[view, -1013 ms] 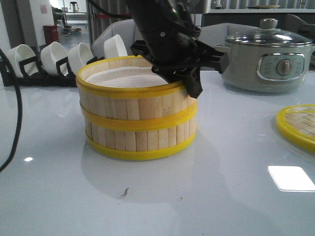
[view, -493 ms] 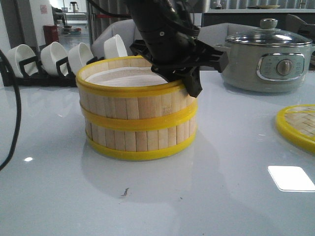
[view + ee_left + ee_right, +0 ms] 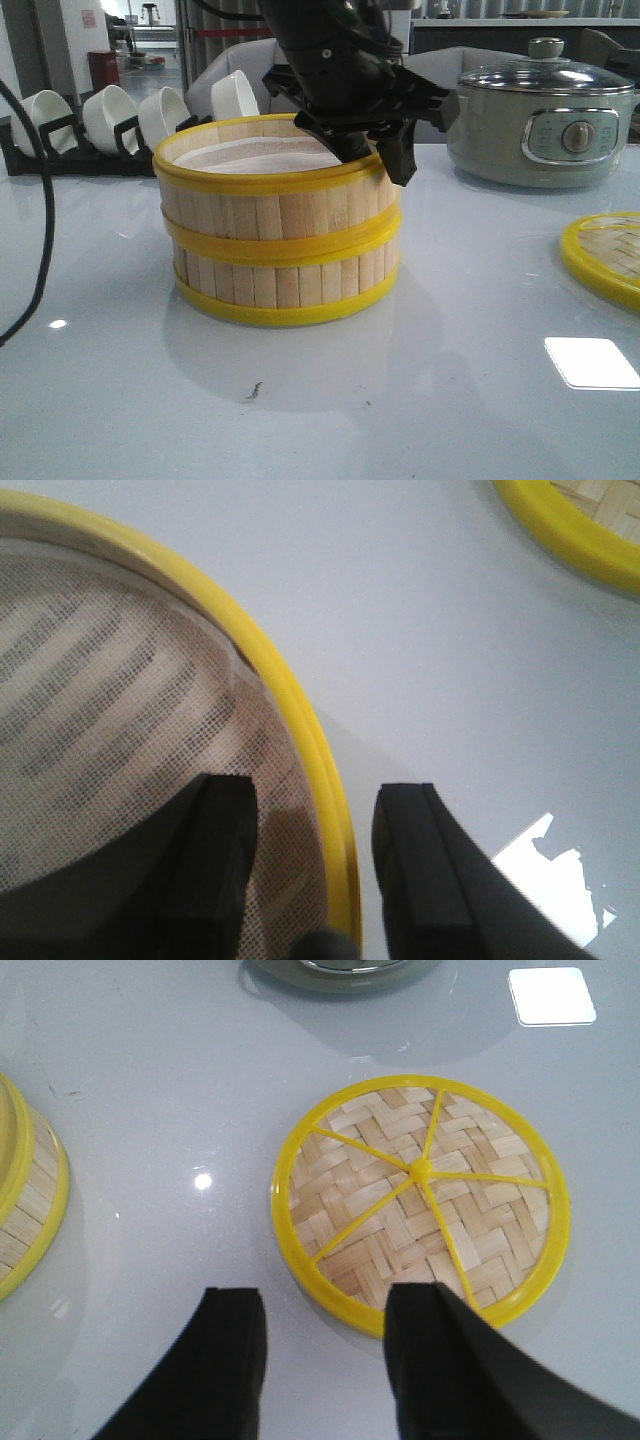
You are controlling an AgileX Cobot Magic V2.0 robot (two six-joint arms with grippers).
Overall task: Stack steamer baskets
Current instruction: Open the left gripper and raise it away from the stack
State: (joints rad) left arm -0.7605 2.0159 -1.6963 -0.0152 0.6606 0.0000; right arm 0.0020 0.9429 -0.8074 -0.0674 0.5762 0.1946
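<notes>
Two steamer baskets [image 3: 278,225] stacked, left end effector [image 3: 315,865] released, lifted slightly higher astride upper rim.

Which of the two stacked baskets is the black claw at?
The upper basket: the left end effector straddles its yellow rim, open. The lower basket sits underneath, on the table.

Two steamer baskets [image 3: 278,235] stacked upright, bamboo-slat walls, yellow rims, pale liner

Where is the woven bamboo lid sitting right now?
In the front view the woven bamboo lid lies flat at the table's right edge, right of the stacked steamer baskets and in front of the electric pot; the right gripper hovers over it.
</notes>
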